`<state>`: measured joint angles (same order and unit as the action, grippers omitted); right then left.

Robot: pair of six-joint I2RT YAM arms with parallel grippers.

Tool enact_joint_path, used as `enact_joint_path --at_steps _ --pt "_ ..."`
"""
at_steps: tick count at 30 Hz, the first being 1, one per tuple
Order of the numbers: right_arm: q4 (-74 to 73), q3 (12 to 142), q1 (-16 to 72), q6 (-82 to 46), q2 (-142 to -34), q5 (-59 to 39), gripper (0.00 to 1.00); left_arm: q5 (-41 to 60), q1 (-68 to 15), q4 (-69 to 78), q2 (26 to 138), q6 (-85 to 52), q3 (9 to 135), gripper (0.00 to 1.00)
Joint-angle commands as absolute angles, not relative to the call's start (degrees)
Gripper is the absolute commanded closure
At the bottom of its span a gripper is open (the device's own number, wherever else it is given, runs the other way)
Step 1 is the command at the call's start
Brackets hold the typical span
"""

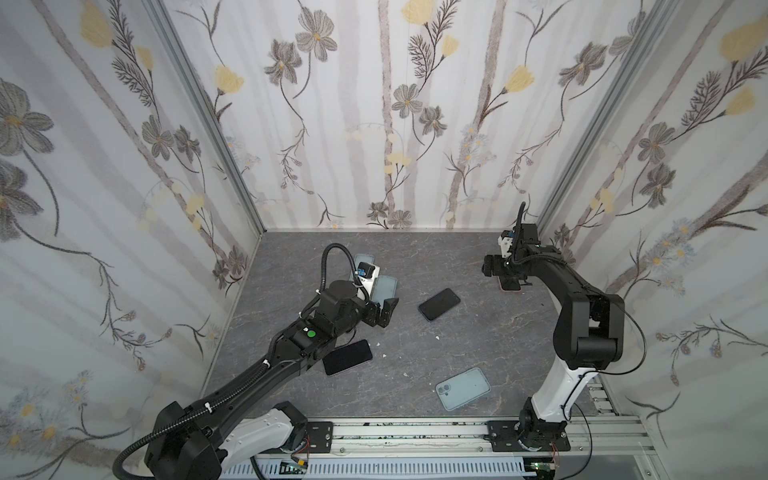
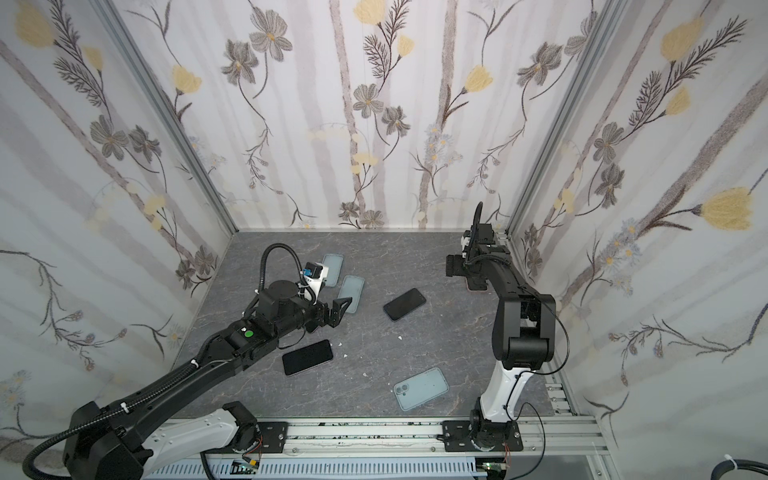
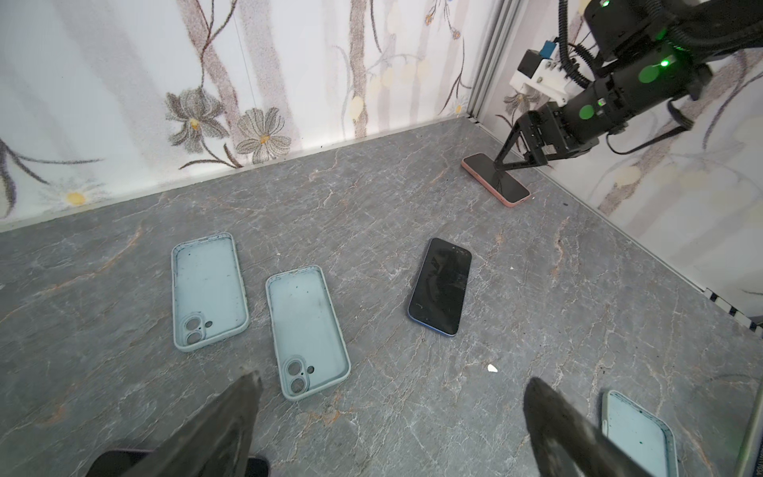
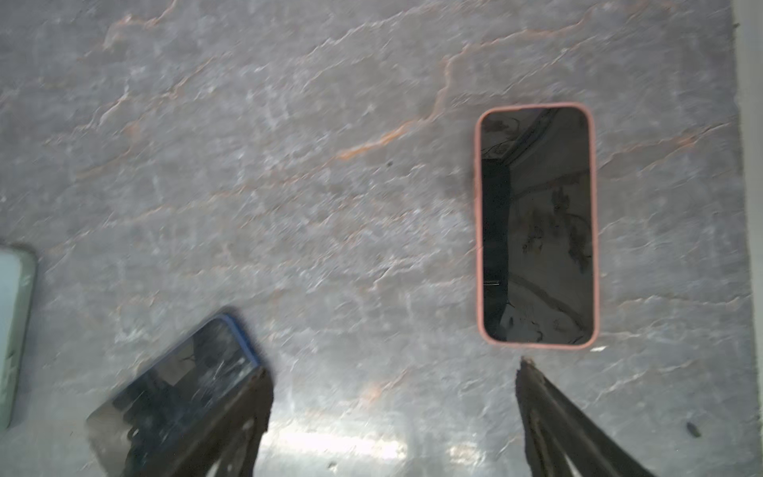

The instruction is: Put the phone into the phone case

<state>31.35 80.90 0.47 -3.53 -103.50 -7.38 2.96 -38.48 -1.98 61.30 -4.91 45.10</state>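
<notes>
Three pale blue phone cases lie open side up: two side by side (image 3: pixel 209 291) (image 3: pixel 307 332) at the back left, and one (image 1: pixel 463 388) near the front. A blue-edged phone (image 3: pixel 439 287) lies screen up mid-table. A dark phone (image 1: pixel 347 357) lies partly under my left arm. A pink-edged phone (image 4: pixel 536 225) sits at the back right. My left gripper (image 3: pixel 394 380) hovers open and empty beside the nearer of the two back cases. My right gripper (image 4: pixel 392 367) is open and empty, well above the table near the pink phone.
Floral walls close in the grey marbled table (image 1: pixel 478 332) on three sides; the pink-edged phone lies close to the right wall. A few small white chips (image 3: pixel 492 368) lie on the table. A metal rail (image 1: pixel 415 434) with both arm bases runs along the front edge.
</notes>
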Motion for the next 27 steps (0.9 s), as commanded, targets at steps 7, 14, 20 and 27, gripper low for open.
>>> enact_joint_path --at_steps 7,14,20,27 --pt "29.2 67.0 10.1 -9.5 -85.0 -7.2 0.13 4.6 -38.8 -7.0 61.4 -4.2 45.9 0.02" --pt "34.8 61.6 15.6 -9.8 -68.4 -2.6 0.15 4.5 -45.2 -7.0 63.6 4.5 46.2 0.07" --pt "36.6 61.7 15.7 -8.7 -55.7 2.4 0.19 5.7 -54.2 -4.2 73.0 2.4 48.8 0.17" --pt "37.7 62.6 15.7 -6.5 -49.5 5.9 0.19 3.0 -64.9 -2.5 87.2 0.6 54.6 0.20"
